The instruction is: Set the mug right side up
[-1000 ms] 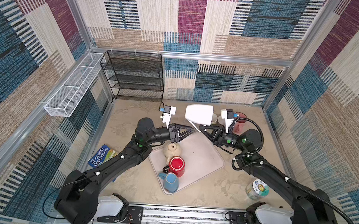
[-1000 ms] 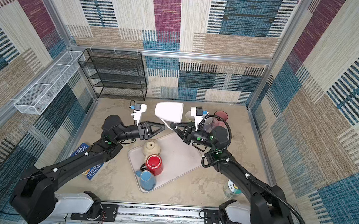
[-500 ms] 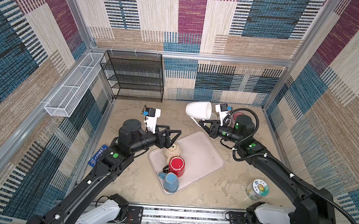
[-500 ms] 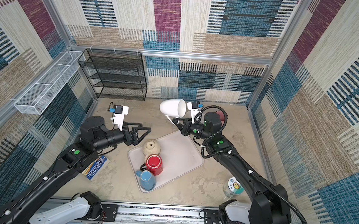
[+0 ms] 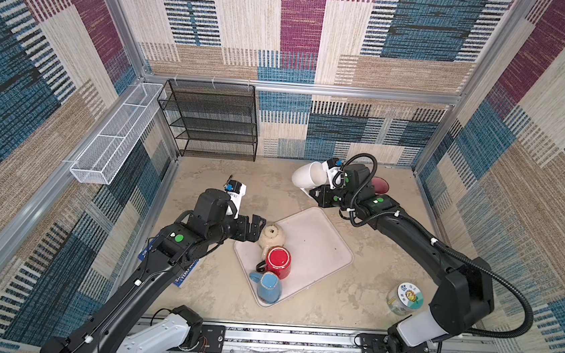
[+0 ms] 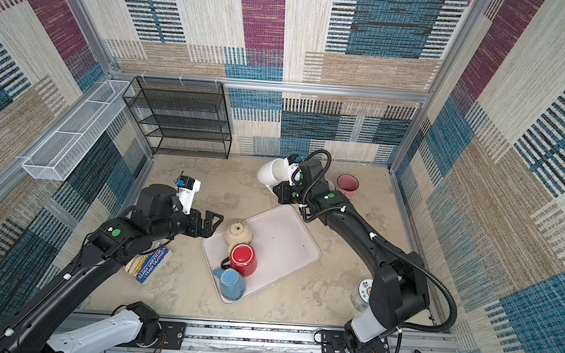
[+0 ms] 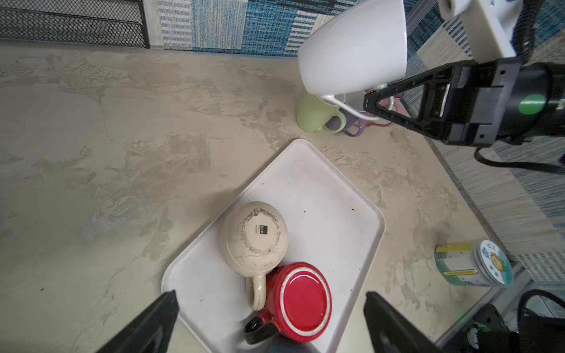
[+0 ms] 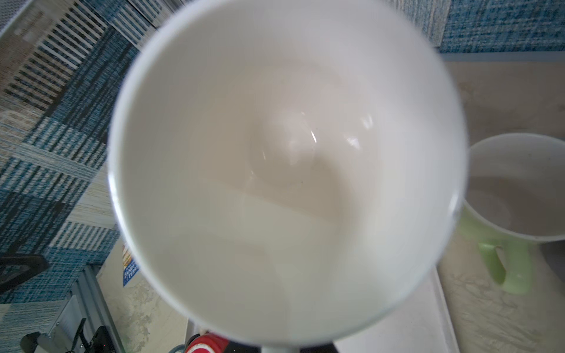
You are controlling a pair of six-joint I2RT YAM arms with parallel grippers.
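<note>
Status at this moment, task partly done:

- The white mug (image 5: 309, 178) is held clear of the surface (image 5: 224, 186), near its rear right, beyond the far corner of the tray (image 5: 320, 247).
- The right claw (image 7: 374, 108) is closed on the thin handle of the white mug. The grip is seen in the left wrist view.
- The mug is carried roughly on its side. Its mouth is turned toward the right wrist camera, where the empty interior fills the view. It is neither inverted nor upright.
- The left claw (image 6: 213, 223) is wide open and empty. It hangs just beside the left corner of the tray, close to the cream mug (image 5: 270, 234).
- The cream mug, red mug (image 5: 279, 261) and blue mug (image 5: 268, 286) are left base-up on the tray.
- A green mug (image 7: 315, 117) stands mouth-up on the surface below the lifted mug.

Judged done: lift and about half of the turn. Judged left: the rest of the rotation to mouth-up, lowering onto a free patch of surface, and release. Clearance from the green mug should be watched during lowering.
</note>
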